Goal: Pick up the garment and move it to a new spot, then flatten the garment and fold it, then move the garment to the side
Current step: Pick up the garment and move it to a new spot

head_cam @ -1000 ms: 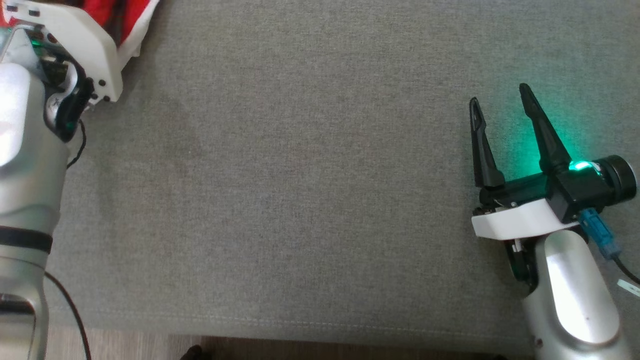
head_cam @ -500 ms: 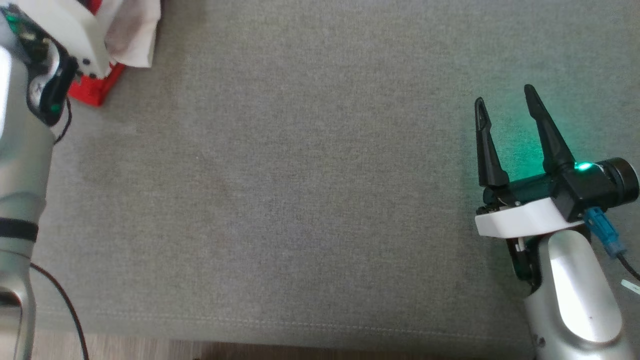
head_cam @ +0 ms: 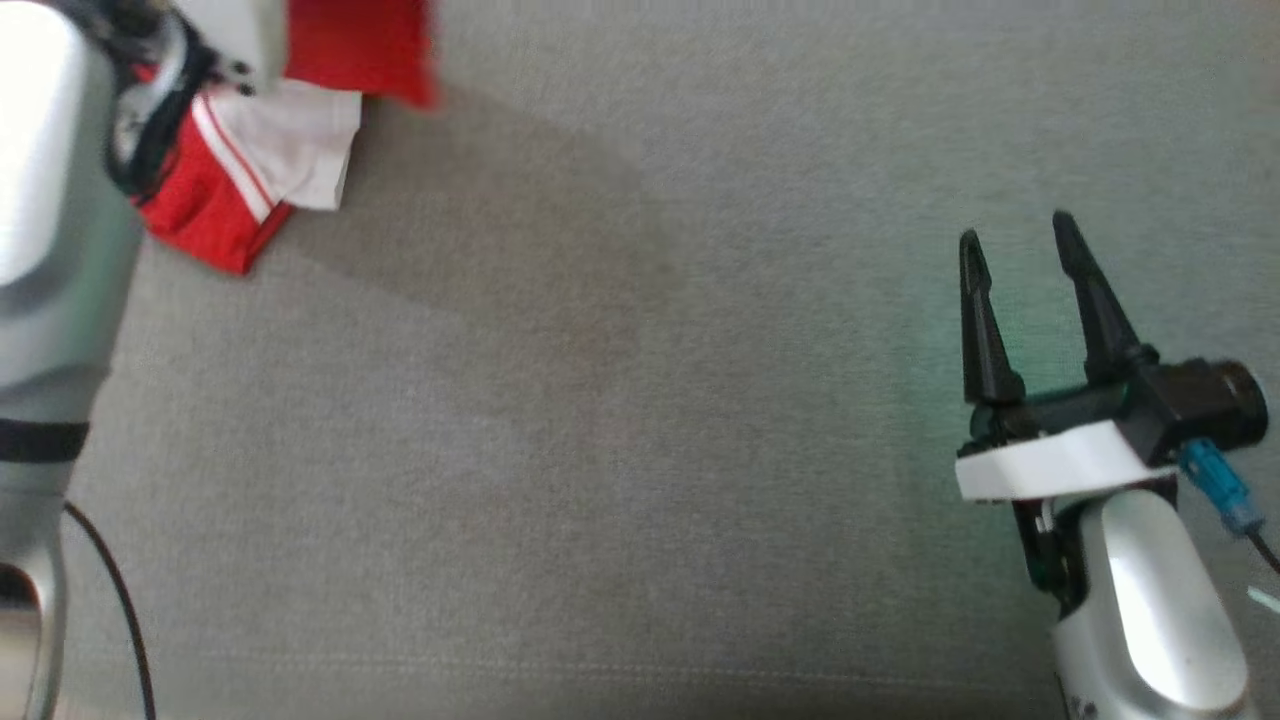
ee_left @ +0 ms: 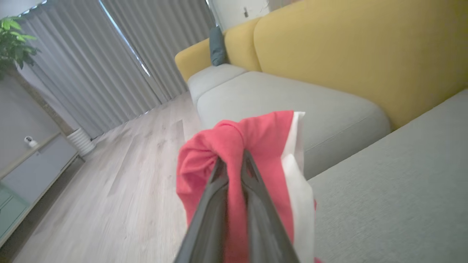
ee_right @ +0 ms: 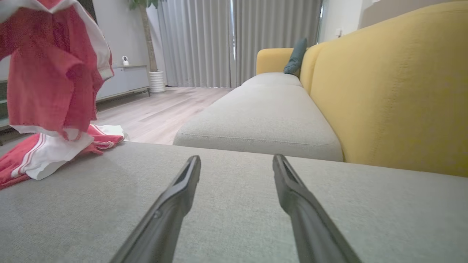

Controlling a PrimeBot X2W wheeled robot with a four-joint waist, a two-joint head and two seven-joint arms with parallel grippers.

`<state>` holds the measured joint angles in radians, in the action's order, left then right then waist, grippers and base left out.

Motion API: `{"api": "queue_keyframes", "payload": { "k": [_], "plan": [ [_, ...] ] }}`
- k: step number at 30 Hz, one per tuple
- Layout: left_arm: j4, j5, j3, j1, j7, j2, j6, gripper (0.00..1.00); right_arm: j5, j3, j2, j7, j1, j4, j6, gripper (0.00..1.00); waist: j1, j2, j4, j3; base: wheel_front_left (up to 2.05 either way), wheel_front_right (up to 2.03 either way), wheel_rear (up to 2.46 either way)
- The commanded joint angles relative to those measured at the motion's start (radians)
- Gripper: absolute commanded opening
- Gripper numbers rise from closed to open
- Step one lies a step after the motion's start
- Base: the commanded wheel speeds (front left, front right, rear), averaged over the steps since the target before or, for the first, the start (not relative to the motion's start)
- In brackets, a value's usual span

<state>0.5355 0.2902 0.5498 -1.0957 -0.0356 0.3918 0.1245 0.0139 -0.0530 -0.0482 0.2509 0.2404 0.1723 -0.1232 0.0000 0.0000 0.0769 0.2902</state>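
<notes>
Garment [ee_left: 263, 135] bunched in clamped left claw [ee_left: 234, 159] — front hidden; right claw [head_cam: 1015, 232] gapes empty.

My left tool [ee_left: 234, 157] has snapped shut on the jersey [head_cam: 280, 150] and lifted it. A second ago only a scrap showed at 11 o'clock in the head view; now red cloth hangs there, with a white, stripe-edged part of another garment lying on the sofa cushion [head_cam: 640, 400]. The head camera has shifted slightly. The green glow by my right tool [head_cam: 1015, 232] has faded.
</notes>
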Motion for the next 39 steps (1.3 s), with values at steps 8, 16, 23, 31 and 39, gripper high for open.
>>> {"api": "queue_keyframes", "payload": {
  "k": [8, 16, 23, 31, 39],
  "plan": [
    [-0.229, 0.077, 0.090, -0.034, -0.068, -0.036, 0.005, 0.00, 0.041, 0.000, -0.002, 0.011, -0.022, -0.026, -0.008, 1.00, 0.0000, 0.0000, -0.115, -0.078, 0.00, 0.00, 0.00],
    [-0.374, 0.235, 0.212, 0.099, -0.093, -0.099, 0.006, 0.00, 0.060, 0.017, -0.002, 0.011, -0.023, -0.036, -0.008, 1.00, 0.0000, 0.0000, -0.213, -0.039, 0.00, 0.00, 0.00],
    [-0.214, 0.268, 0.281, 0.243, -0.075, -0.107, 0.000, 0.00, 0.074, 0.010, -0.002, 0.011, -0.011, -0.046, -0.008, 1.00, 0.0000, 0.0000, -0.267, 0.013, 0.00, 0.00, 0.00],
    [0.000, 0.259, 0.280, 0.303, 0.033, -0.140, -0.047, 0.00, 0.080, -0.001, -0.002, 0.011, -0.009, -0.051, -0.008, 1.00, 0.0000, 0.0000, -0.278, 0.035, 0.00, 0.00, 0.00],
    [0.118, 0.263, 0.265, 0.334, 0.180, -0.188, -0.070, 1.00, 0.074, -0.009, -0.002, 0.011, -0.022, -0.043, -0.008, 1.00, 0.0000, 0.0000, -0.234, 0.006, 0.00, 0.00, 0.00]
  ]
}}
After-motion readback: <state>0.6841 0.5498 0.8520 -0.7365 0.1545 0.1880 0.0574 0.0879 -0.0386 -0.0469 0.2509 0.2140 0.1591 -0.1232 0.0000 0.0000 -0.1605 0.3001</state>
